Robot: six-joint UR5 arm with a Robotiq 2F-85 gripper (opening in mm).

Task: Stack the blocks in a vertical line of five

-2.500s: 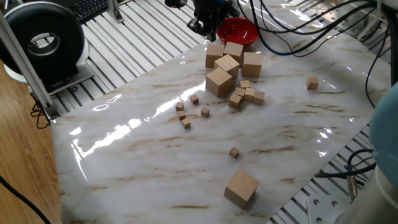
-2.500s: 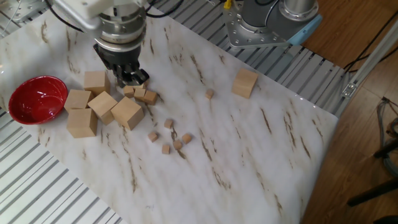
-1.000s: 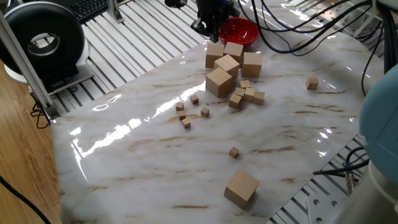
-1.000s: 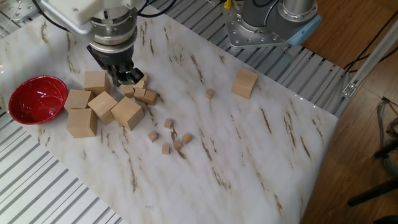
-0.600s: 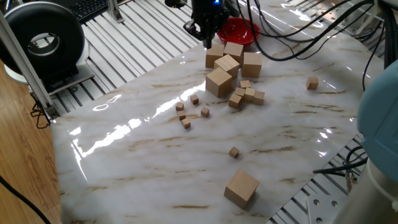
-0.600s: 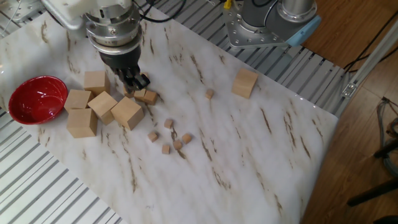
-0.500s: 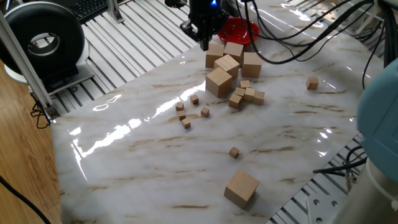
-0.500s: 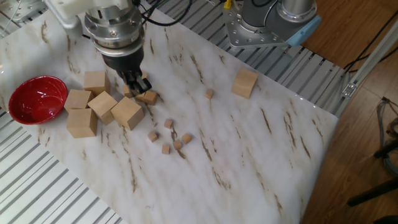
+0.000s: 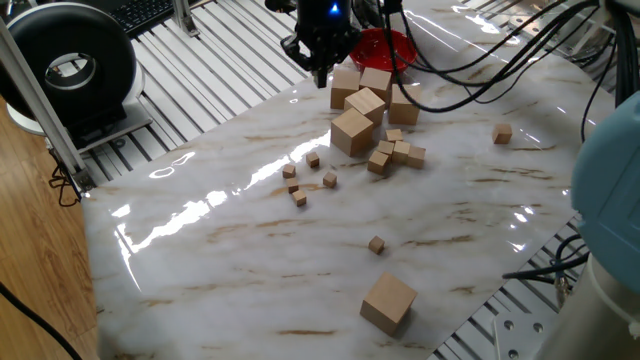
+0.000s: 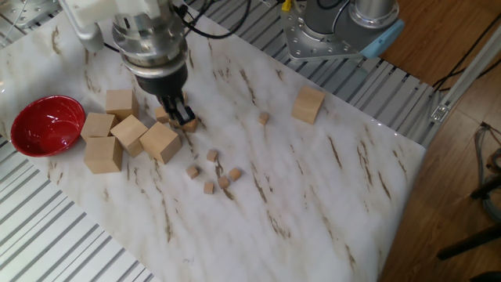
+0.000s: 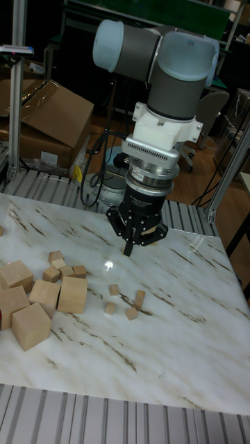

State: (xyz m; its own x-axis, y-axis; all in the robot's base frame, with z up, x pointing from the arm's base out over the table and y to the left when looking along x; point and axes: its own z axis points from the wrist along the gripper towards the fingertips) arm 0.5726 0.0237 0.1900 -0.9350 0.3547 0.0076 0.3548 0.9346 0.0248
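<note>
Marble-patterned table (image 9: 240, 260) bears no legible writing; jaws (image 11: 130, 248) hang near the blocks (image 11: 121, 302), nearly closed, gripping nothing.

Gripper (image 10: 179, 109) hides part of the medium cubes (image 10: 188, 123); jaw gap unreadable; bowl (image 9: 388, 45) half behind the arm.

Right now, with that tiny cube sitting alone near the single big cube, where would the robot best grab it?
Take the lone tiny cube by two opposite side faces, coming straight down from above. It lies flat on the table with nothing touching it, so there is likely room on either side.
</note>
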